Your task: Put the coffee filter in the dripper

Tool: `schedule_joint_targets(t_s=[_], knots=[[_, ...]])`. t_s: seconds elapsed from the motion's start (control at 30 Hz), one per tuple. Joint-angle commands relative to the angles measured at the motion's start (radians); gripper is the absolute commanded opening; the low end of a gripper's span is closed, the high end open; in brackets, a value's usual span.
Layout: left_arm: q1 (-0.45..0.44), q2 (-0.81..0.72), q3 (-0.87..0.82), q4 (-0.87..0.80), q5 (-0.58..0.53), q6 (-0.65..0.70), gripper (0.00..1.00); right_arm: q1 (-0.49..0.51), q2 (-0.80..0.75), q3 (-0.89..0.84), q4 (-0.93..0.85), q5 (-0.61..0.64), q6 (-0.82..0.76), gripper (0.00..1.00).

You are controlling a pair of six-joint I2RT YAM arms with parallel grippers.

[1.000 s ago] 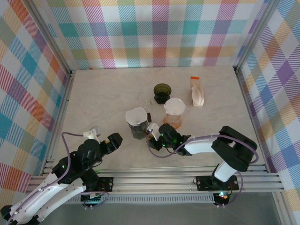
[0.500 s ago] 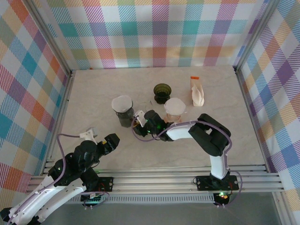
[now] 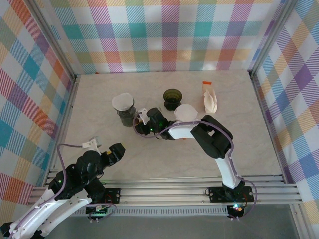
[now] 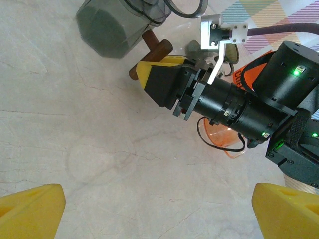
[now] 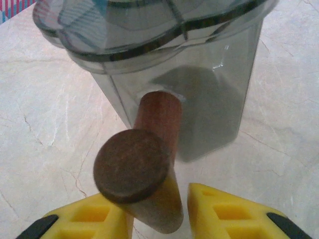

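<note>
A grey see-through dripper (image 3: 124, 113) stands left of centre, with a white coffee filter (image 3: 122, 101) sitting in its top. Its brown wooden handle (image 5: 149, 144) points toward my right gripper (image 3: 138, 118). In the right wrist view the handle lies between the yellow fingers of the right gripper (image 5: 154, 199). A narrow gap shows on the right side, so the jaws are open around it. The left wrist view shows the dripper (image 4: 109, 25) and handle (image 4: 152, 52) from the side. My left gripper (image 3: 114, 152) hovers near the front left, wide open and holding nothing (image 4: 159, 214).
An orange dripper (image 3: 185, 117) with a white filter stands under the right arm's forearm. A dark green dripper (image 3: 173, 98) sits behind it. A white filter packet (image 3: 210, 99) lies at the back right. Checked walls enclose the marble table (image 3: 239, 134).
My right gripper has moved the grey dripper with its filter back and to the left, and its jaws have loosened around the handle. The left arm has barely moved.
</note>
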Motion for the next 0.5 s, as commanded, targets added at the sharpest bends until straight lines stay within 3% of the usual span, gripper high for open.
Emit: schedule_joint_targets(t_s=[0.0, 0.17, 0.47], knots=[[-0.007, -0.013, 0.017, -0.016, -0.02, 0.012, 0.96, -0.004, 0.01, 0.024, -0.017, -0.035, 0.019, 0.38], [-0.007, -0.012, -0.002, 0.007, -0.006, 0.002, 0.96, -0.002, -0.022, -0.028, 0.025, -0.052, 0.036, 0.54], [-0.006, 0.002, -0.01, 0.032, -0.001, 0.003, 0.97, 0.023, -0.158, -0.182, 0.058, -0.045, 0.051, 0.62]])
